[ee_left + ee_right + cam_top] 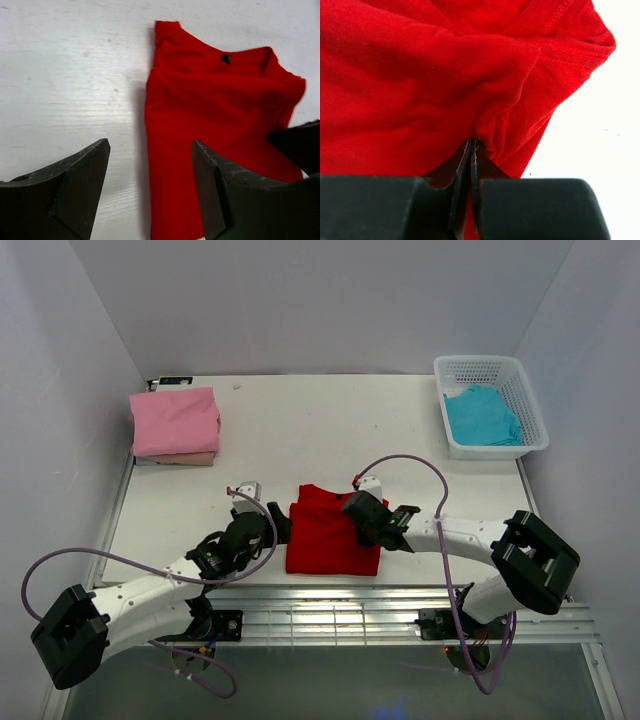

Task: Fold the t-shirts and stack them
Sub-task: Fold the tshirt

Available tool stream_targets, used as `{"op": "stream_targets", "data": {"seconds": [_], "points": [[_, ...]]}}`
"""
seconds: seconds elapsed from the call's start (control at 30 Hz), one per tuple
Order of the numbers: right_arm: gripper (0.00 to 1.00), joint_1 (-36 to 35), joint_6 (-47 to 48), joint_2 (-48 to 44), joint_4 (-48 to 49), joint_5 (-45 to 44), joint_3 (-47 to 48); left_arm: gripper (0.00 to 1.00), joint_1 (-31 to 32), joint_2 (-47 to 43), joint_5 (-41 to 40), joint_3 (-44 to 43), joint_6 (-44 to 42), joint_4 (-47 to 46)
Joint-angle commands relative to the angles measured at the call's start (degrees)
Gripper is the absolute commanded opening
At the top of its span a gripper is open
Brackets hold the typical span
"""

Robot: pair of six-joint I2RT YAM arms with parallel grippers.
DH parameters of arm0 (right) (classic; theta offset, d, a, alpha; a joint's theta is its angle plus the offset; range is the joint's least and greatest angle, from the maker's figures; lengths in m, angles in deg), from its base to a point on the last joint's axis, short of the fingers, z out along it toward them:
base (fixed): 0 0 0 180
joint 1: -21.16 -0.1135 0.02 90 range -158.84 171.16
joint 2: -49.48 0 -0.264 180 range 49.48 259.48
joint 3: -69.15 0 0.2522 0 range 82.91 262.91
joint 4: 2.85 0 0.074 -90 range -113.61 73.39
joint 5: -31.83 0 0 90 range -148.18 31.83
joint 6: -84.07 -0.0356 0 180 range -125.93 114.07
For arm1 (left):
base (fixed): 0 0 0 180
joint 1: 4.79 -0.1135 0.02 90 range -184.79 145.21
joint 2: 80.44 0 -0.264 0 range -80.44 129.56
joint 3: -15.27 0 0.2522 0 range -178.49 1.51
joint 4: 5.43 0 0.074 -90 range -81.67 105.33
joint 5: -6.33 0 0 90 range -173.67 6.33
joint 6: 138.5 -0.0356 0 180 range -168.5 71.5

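4 shirts on a scuffed white tabletop [300, 430] walled by pale panels [300, 300]: bright red cloth t-shirt [325, 540] lies folded near the front between the arms, folded pink t-shirt [175, 420] sits on a beige t-shirt [195, 458] back-left, crumpled turquoise t-shirt [480, 415] in a white plastic lattice basket [497, 451] back-right. Left gripper [150, 190] gapes empty over the red shirt's left edge; right gripper [472, 147] is pinched on its bunched right-side fold. Beige shirt mostly hidden, only an edge shows.
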Motion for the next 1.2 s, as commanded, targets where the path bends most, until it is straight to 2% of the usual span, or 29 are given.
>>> {"op": "stream_targets", "data": {"seconds": [0.0,0.1,0.2,0.47,0.77,1.17], "points": [[0.08,-0.9,-0.9,1.57,-3.17,-1.02,1.53,0.77,-2.47,0.88,14.04,0.31,-3.59,-8.34],[0.08,-1.25,-0.98,2.36,-3.61,-1.28,1.97,0.77,-5.11,3.16,20.36,0.75,-2.8,-10.73],[0.08,-1.51,-1.07,2.54,-3.87,-1.63,2.06,0.76,-5.73,6.15,22.67,-0.21,-2.63,-9.77],[0.08,-1.86,-1.34,3.06,-3.78,-1.81,2.23,0.76,-5.82,9.49,23.2,-1.71,-1.22,-4.06],[0.08,-2.3,-1.25,4.56,-3.61,-1.81,2.67,0.75,-5.82,17.49,33.92,2.59,1.85,-16.87],[0.08,-3.36,-1.33,5.97,-3.26,-1.64,3.81,0.74,-5.12,28.47,37.0,1.63,4.84,-29.09]]}}
